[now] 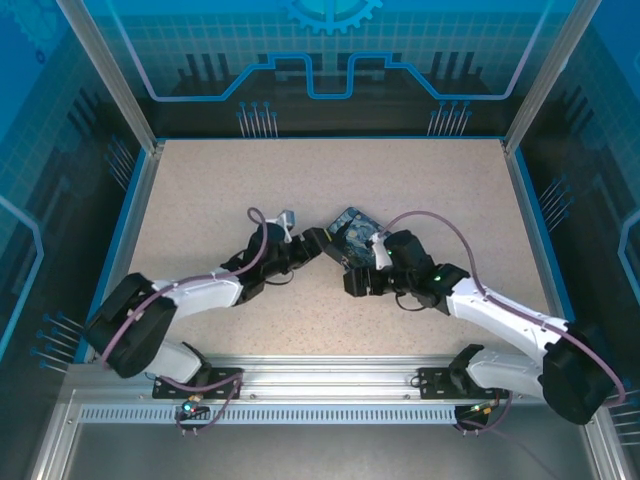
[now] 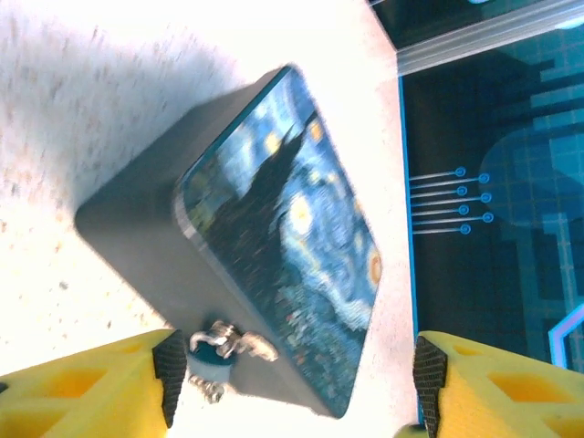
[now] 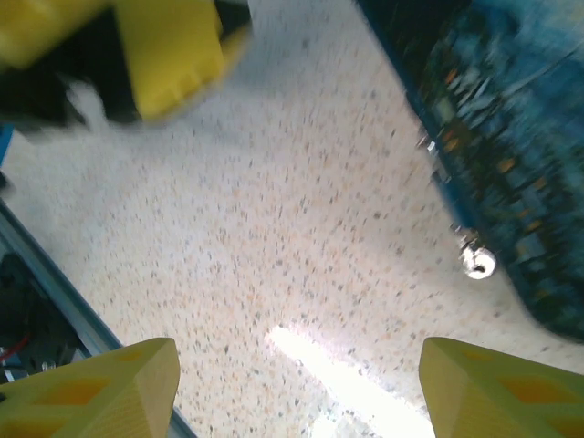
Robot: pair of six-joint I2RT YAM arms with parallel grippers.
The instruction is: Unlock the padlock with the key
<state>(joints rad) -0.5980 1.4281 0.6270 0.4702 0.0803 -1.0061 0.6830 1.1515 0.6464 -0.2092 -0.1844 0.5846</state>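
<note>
Padlock [image 2: 224, 351] tiny, blurred against box [image 2: 274, 228]; left gripper [image 2: 292, 388], right gripper [image 3: 297, 388] spread, empty.

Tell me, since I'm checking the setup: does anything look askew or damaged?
The painted box lies diagonally on the table, with the small padlock at its side. Nothing looks spilled or damaged.

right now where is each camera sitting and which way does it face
Top camera: above and behind the robot, looking down on the table; left arm and right arm show, meeting at the box.
Left wrist camera: on the left arm, looking down at the box and padlock; left gripper open.
Right wrist camera: on the right arm, looking down at the table beside the box; right gripper open.
Shared: all three show the box.
</note>
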